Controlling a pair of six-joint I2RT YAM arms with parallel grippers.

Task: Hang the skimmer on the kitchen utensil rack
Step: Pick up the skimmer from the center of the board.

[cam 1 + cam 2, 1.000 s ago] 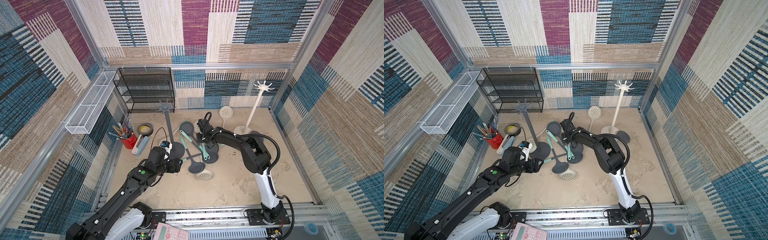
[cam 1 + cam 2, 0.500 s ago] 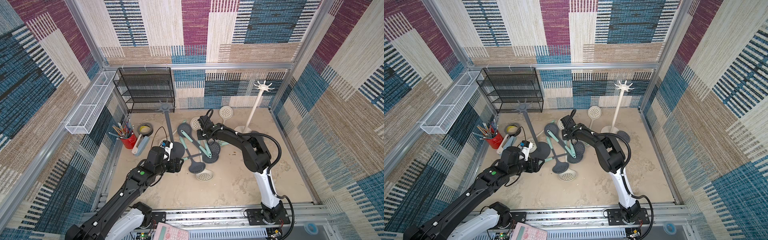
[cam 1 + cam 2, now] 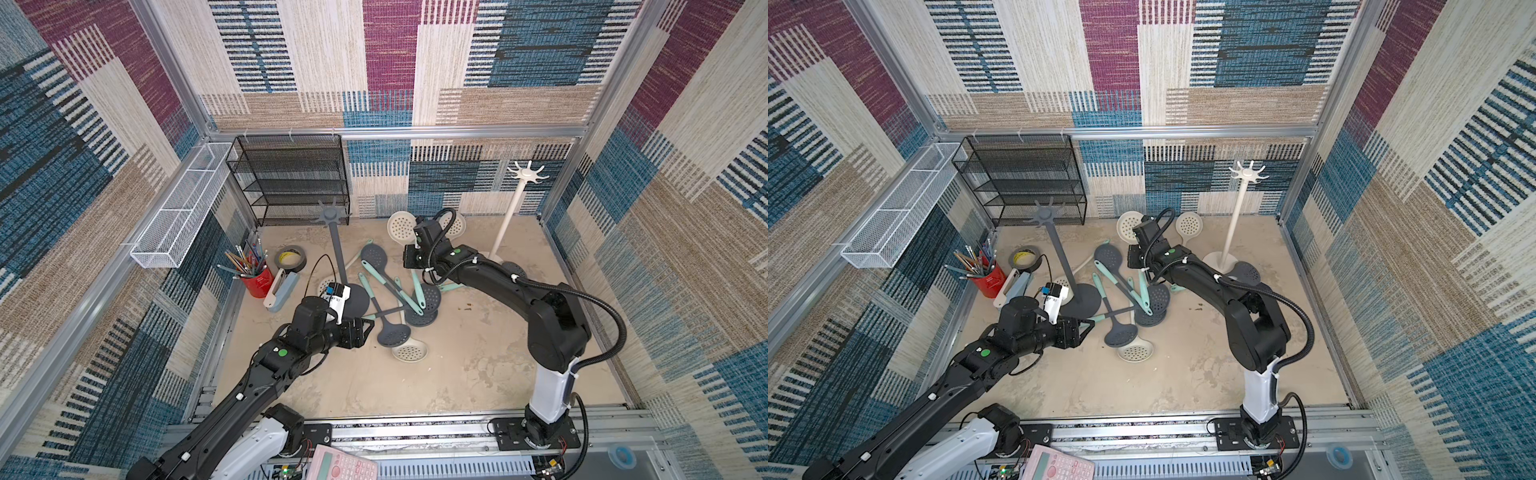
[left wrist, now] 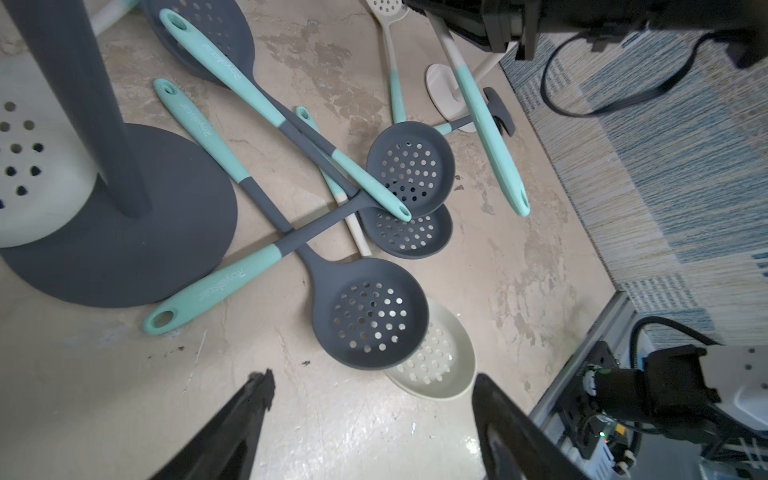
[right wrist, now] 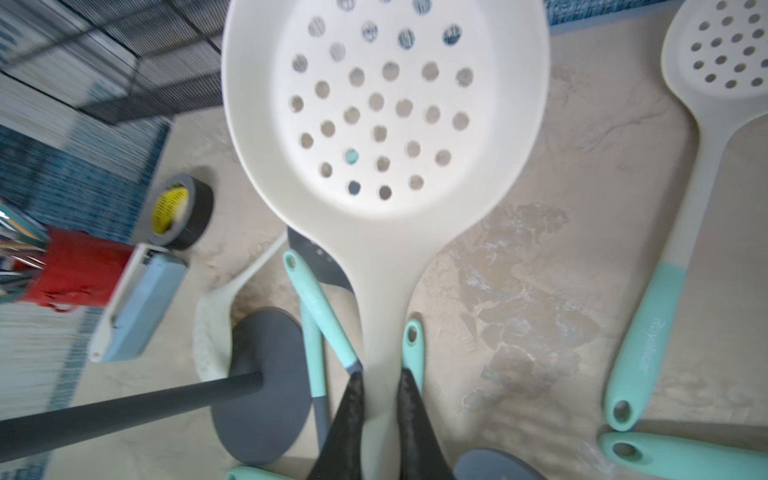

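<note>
Your right gripper [image 5: 379, 380] pinches the cream perforated skimmer [image 5: 382, 104] by its neck. It is held aloft between the dark grey pole rack [image 3: 337, 249] and the white pole rack [image 3: 509, 212]. Your left gripper [image 4: 372, 380] gapes wide.

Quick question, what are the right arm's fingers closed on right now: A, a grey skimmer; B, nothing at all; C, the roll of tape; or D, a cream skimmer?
D: the right wrist view shows the right arm's fingers pinching the narrow neck of the cream skimmer just below its perforated head.
</note>
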